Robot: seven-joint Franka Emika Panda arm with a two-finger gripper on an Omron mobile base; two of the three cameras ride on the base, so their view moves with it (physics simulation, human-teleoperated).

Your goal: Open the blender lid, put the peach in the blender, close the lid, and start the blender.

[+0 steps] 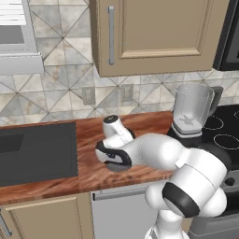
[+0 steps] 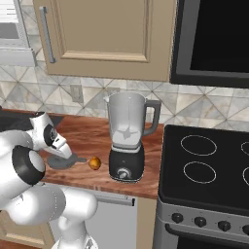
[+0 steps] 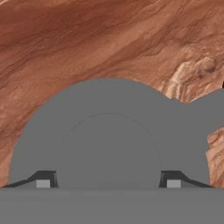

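My gripper (image 3: 108, 183) sits directly over the blender lid (image 3: 109, 131), fingertips (image 3: 43, 180) spread wide on either side of its raised centre knob and not clamped on anything. The lid lies flat on the wooden desk (image 2: 92, 133). Just past it, toward the stove (image 2: 209, 165), I see the peach (image 2: 95, 163) on the desk, near the blender (image 2: 126, 141), whose jar stands uncovered.
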